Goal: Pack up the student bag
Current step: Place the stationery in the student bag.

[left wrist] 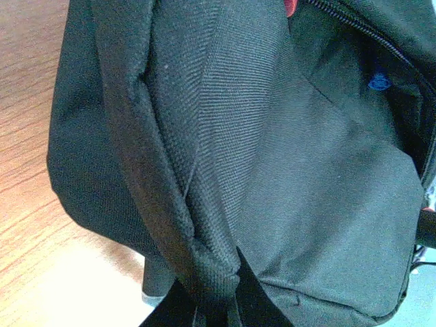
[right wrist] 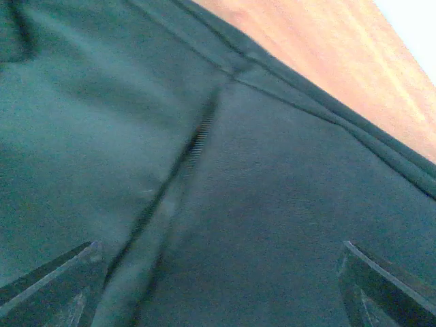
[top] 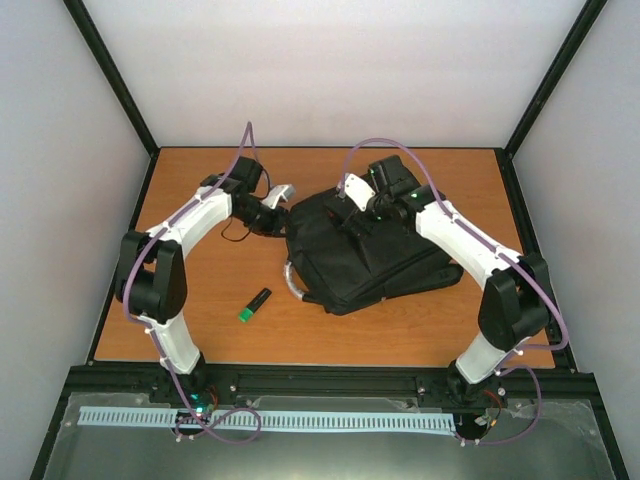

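Note:
The student bag (top: 380, 265), a large black fabric backpack, lies in the middle of the table with its grey loop handle (top: 291, 281) at its near left. My left gripper (top: 272, 218) is at the bag's left edge, shut on a fold of the black fabric (left wrist: 216, 303). In the left wrist view the bag (left wrist: 306, 170) gapes at the upper right, with a bit of red (left wrist: 291, 7) and a blue mark (left wrist: 379, 82) inside. My right gripper (top: 358, 222) hovers over the bag's top, open (right wrist: 218, 293), with the bag's fabric (right wrist: 272, 204) and a zipper line (right wrist: 197, 143) below it.
A green-and-black marker (top: 255, 304) lies on the wooden table (top: 200, 190) near the left of the bag. Black frame posts and white walls surround the table. A white slotted rail (top: 270, 420) runs along the near edge by the arm bases.

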Tool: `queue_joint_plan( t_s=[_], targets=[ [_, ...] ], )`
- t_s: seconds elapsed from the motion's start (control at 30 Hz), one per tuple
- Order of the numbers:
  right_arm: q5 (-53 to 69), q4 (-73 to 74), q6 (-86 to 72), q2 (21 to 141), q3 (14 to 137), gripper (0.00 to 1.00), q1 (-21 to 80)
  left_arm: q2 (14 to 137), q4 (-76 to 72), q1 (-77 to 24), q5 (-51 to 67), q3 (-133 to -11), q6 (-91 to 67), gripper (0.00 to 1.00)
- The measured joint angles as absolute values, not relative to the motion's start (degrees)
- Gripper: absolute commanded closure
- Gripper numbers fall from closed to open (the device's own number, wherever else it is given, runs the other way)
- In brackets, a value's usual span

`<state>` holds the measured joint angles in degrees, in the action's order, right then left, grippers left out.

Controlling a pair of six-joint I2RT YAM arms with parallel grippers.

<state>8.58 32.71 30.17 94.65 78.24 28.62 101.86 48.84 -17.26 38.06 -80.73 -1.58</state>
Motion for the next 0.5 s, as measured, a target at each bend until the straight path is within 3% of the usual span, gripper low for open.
queue_joint_plan(
  t_s=[0.1, 0.17, 0.23, 0.27, 0.3, 0.5],
  targets=[
    [14.5, 35.4, 31.0, 93.3, 78.2, 0.03, 28.6, 103.5, 48.9, -17.4, 36.9, -80.7, -1.1, 0.91],
    [17.3, 36.2, 31.1, 92.4, 77.9, 0.03, 28.6, 104.4, 48.9, -17.4, 36.0, -80.7, -0.3, 0.76],
    [19.1, 36.9, 31.2, 91.6, 77.5, 0.01, 28.6, 105.0, 49.4, -17.6, 34.7, -80.8, 0.8, 0.49],
    [20.0, 37.2, 31.2, 91.3, 77.4, 0.00, 28.6, 105.2, 49.9, -17.8, 33.9, -80.8, 1.6, 0.19],
    [20.6, 37.6, 31.2, 90.9, 77.3, 0.00, 28.6, 105.2, 50.3, -17.9, 32.9, -81.0, 2.3, 0.03],
    [23.0, 38.6, 31.1, 87.5, 76.4, 0.00, 28.6, 103.0, 52.7, -18.1, 23.2, -81.9, 5.8, 0.00]
  ],
)
